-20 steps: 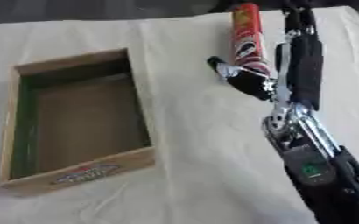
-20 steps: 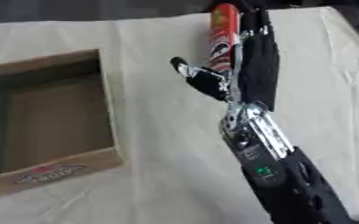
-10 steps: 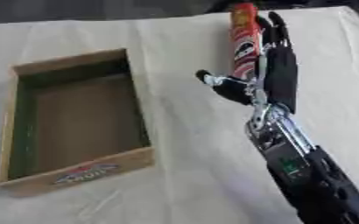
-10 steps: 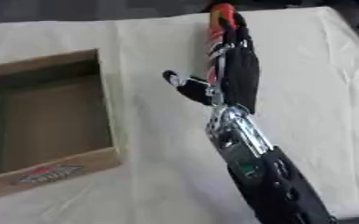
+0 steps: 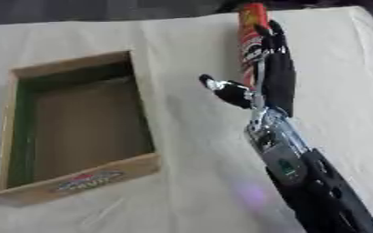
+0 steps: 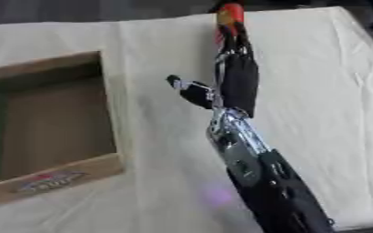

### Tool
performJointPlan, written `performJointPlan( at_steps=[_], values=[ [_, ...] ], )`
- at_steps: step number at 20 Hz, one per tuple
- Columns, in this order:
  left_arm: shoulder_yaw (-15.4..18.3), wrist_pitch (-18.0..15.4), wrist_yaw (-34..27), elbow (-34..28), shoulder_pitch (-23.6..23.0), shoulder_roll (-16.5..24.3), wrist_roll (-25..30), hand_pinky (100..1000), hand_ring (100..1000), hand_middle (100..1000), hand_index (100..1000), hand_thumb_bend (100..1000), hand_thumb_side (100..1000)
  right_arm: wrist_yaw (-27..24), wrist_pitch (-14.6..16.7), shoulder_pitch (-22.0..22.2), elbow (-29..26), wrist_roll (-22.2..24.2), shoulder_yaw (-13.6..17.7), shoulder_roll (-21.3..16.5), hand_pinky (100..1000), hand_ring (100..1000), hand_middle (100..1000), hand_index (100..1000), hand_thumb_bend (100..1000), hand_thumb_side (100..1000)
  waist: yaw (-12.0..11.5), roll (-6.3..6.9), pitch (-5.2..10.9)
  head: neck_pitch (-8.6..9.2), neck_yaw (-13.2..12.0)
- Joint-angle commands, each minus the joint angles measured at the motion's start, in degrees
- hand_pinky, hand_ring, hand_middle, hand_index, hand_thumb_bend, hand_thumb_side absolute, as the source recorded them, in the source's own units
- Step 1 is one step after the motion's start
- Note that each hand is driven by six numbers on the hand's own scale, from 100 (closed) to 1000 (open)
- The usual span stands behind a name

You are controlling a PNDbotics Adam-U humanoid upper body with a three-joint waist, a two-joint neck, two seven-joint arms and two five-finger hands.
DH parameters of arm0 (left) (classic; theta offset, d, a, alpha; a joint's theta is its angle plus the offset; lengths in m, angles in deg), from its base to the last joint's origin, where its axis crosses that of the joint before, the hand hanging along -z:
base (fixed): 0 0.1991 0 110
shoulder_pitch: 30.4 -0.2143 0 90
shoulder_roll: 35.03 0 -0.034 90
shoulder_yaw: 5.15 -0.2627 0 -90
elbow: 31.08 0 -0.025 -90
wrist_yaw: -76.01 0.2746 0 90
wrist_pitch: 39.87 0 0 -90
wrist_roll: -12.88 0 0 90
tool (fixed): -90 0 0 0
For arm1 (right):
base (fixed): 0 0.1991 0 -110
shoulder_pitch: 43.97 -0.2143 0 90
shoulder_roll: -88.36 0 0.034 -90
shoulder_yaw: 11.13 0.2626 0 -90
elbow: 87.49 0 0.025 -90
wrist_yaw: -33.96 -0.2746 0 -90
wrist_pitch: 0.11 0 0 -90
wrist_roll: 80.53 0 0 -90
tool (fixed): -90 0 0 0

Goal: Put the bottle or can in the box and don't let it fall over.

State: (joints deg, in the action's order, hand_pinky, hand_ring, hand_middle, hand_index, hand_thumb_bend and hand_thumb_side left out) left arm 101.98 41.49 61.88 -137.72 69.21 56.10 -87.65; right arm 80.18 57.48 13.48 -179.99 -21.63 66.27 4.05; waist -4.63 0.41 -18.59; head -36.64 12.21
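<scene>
A tall red can [image 5: 251, 42] with a printed label stands upright on the cloth-covered table at the far middle. My right hand [image 5: 276, 83] reaches up from the lower right. Its straight fingers [image 5: 271, 36] lie along the can's right side and partly cover it. The thumb [image 5: 225, 89] is spread out to the left, near the can's base. The hand is open and I cannot tell whether it touches the can. An open cardboard box [image 5: 80, 182] with a green inner wall sits to the left, with nothing inside. My left hand shows in no view.
A cream cloth [image 5: 182, 50] covers the table, with folds between box and can. The table's far edge runs just behind the can, and the right edge drops off at the far right. My black forearm [image 5: 317, 191] crosses the lower right.
My right hand has moved down and a little left, with its fingers still along the can's right side. The can and the box have stayed put.
</scene>
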Motion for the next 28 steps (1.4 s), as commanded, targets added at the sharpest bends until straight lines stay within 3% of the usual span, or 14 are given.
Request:
performJointPlan(
  at_steps=[1,28],
  values=[
    [0.4,0.0,0.2,-0.8,0.5,1.7,0.2,880,836,791,646,1000,344,0.6,-8.5,-1.5,0.6,-9.2,0.6,-0.2,691,888,946,882,867,318,-0.1,0.23,1.25,0.34,0.2],
    [0.2,-0.1,0.0,-0.5,0.6,1.2,0.6,880,835,791,646,1000,341,2.1,-11.5,-5.0,7.4,-11.9,4.2,-0.1,707,896,952,884,877,335,-0.6,0.66,0.87,1.35,0.7]
  ],
)
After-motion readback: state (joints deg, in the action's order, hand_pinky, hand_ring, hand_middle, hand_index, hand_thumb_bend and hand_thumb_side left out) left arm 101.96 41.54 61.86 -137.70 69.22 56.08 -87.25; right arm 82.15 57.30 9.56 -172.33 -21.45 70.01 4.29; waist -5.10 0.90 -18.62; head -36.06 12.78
